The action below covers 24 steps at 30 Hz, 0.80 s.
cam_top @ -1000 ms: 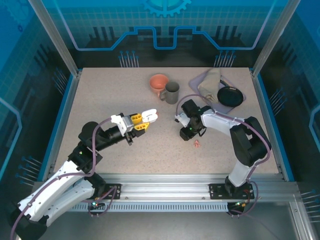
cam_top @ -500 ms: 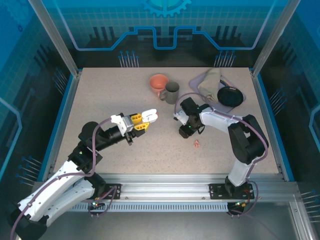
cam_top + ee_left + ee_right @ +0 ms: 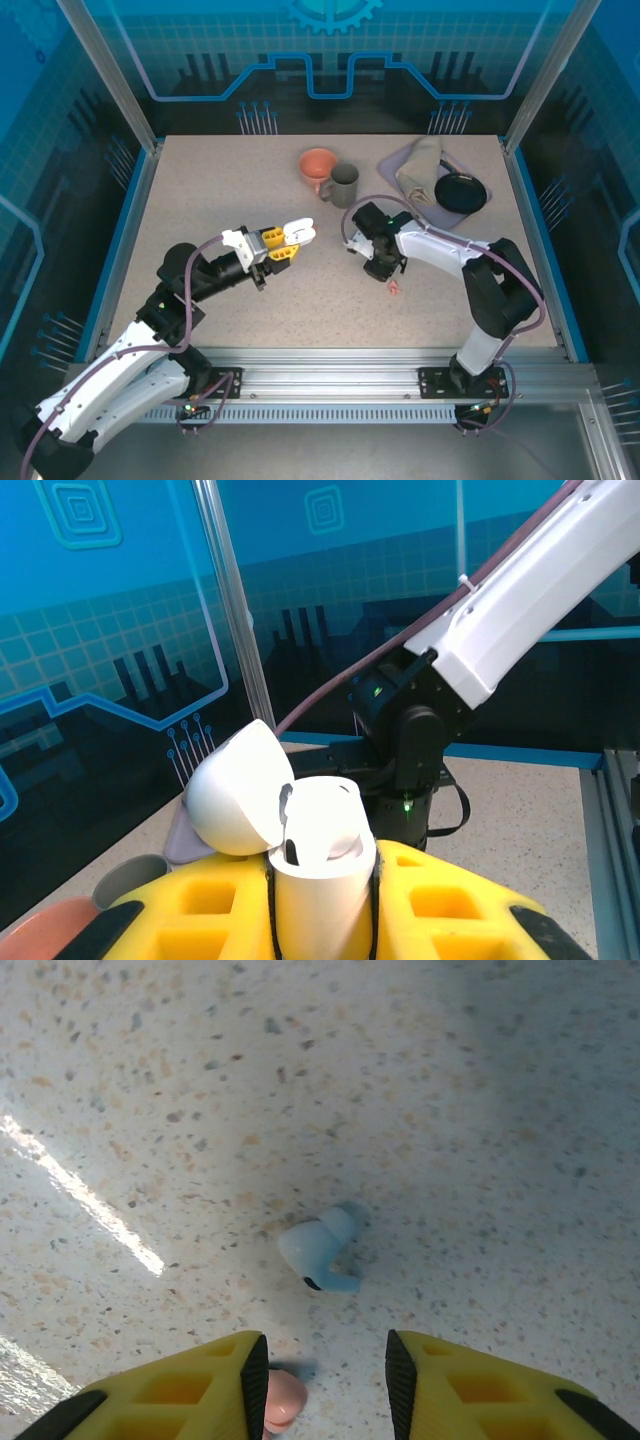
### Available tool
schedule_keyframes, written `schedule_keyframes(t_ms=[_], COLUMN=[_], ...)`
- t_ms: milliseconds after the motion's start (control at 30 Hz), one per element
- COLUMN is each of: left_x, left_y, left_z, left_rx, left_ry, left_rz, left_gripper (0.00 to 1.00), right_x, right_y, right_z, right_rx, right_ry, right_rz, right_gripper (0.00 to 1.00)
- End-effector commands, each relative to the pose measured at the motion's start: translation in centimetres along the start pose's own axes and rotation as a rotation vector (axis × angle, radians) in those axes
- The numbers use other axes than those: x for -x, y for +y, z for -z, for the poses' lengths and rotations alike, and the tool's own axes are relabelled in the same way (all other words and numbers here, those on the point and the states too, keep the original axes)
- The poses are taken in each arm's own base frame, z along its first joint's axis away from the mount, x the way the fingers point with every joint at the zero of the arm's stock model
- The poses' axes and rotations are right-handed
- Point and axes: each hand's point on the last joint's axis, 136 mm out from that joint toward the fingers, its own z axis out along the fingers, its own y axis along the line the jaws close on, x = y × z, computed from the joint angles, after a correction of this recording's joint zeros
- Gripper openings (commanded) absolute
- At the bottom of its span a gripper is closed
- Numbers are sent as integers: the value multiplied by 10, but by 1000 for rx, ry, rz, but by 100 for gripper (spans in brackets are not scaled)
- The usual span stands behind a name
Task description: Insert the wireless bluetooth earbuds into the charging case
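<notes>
My left gripper [image 3: 284,243] is shut on the white charging case [image 3: 299,235], held above the table with its lid [image 3: 236,800] swung open. In the left wrist view the case body [image 3: 320,880] stands upright between the yellow fingers [image 3: 450,905]; I cannot tell what lies in its sockets. My right gripper [image 3: 325,1380] hangs open, pointing down just above the table. A light blue earbud [image 3: 318,1256] lies just beyond its fingertips. A salmon-pink earbud [image 3: 283,1400] peeks out beside the left finger [image 3: 190,1390]. In the top view the pink earbud [image 3: 394,289] lies near my right gripper [image 3: 379,264].
At the back stand a salmon cup [image 3: 317,164] and a grey mug [image 3: 344,185]. Right of them a beige cloth [image 3: 420,165] and a black dish [image 3: 460,192] rest on a lilac mat [image 3: 392,157]. Blue walls enclose the table.
My right gripper has shifted a little to the right over the table. The left arm and the open case have stayed put.
</notes>
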Motion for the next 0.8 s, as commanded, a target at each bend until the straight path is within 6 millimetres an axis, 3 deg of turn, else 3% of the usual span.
schedule_keyframes(t_ms=[0,767], left_x=[6,8], left_y=[0,0], left_z=[0,-2], left_rx=[3,-1], left_ry=[-17,-12], left_rz=[-5,-10], left_gripper=[0,0], right_x=[-2,14], right_y=[4,3], right_z=[-10,-30], right_rx=[-17,-31], right_ry=[71,107], right_rz=[87,144], right_gripper=[39,40])
